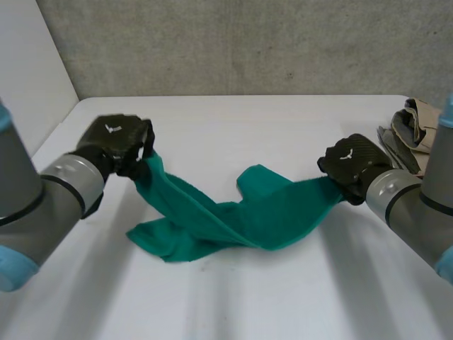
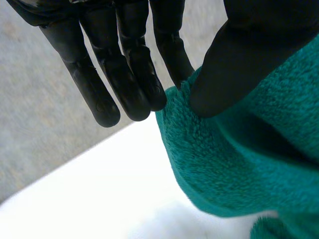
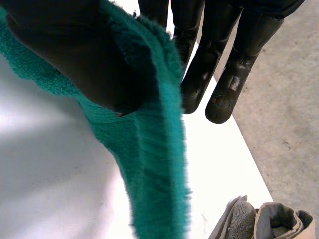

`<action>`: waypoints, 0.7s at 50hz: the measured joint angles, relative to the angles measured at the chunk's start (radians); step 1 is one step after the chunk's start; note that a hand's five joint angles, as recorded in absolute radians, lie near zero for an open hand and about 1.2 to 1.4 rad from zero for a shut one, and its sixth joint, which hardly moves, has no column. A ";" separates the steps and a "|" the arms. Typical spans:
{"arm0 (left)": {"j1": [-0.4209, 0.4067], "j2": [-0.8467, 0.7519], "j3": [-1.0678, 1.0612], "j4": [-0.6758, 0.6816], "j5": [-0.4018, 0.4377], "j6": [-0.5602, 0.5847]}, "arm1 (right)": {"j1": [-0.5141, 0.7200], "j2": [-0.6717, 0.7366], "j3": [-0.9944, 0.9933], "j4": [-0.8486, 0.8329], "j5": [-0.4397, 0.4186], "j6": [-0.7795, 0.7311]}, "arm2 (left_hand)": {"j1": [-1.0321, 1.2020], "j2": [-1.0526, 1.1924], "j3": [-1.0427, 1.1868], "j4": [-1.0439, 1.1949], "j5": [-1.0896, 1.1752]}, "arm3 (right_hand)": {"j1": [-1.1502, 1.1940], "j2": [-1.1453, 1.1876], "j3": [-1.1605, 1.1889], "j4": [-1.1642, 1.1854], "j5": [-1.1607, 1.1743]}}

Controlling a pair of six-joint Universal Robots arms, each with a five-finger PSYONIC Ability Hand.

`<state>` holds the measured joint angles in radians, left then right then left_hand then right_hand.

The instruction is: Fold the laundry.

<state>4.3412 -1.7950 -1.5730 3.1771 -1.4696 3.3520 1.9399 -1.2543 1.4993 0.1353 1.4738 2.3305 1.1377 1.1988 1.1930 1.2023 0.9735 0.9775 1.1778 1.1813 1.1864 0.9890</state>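
Observation:
A teal green towel lies twisted across the middle of the white table, its two ends lifted. My left hand pinches the towel's left end well above the table. In the left wrist view the thumb presses the towel against the fingers. My right hand holds the towel's right end. In the right wrist view the thumb clamps the towel's edge against the fingers.
A pile of beige and grey laundry lies at the table's far right edge, also seen past my right hand's fingertips as crumpled laundry. A grey concrete wall runs behind the table.

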 measured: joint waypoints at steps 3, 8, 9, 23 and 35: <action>0.000 -0.060 0.024 0.032 -0.002 0.014 | 0.018 0.042 -0.054 0.018 0.022 -0.021 | 0.000 0.000 0.001 0.000 0.000 | 0.000 0.000 0.000 0.000 0.000; -0.004 -0.193 0.198 0.151 -0.015 0.082 | 0.054 0.171 -0.292 -0.011 0.073 -0.040 | 0.000 0.001 0.003 0.000 0.000 | 0.000 0.000 0.000 0.000 0.000; -0.004 -0.205 0.227 0.167 -0.017 0.091 | 0.058 0.186 -0.330 -0.023 0.078 -0.040 | 0.000 0.001 0.003 0.000 0.000 | 0.000 0.000 0.002 0.001 0.000; -0.003 -0.258 0.645 0.652 -0.146 0.125 | 0.066 0.321 -0.877 -0.508 0.092 -0.035 | 0.000 0.002 0.003 0.001 0.000 | 0.000 0.000 0.004 0.005 0.006; 0.016 -0.258 0.294 0.701 -0.148 0.102 | 0.055 0.291 -0.621 -0.427 0.075 -0.035 | 0.000 0.002 0.003 0.001 0.000 | 0.000 0.000 0.004 0.005 0.007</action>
<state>4.3567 -2.0526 -1.2785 3.8785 -1.6174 3.4539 1.9945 -0.9635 0.8781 -0.2915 1.5484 2.2960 1.1377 1.2009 1.1965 1.2031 0.9735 0.9775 1.1779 1.1853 1.1911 0.9958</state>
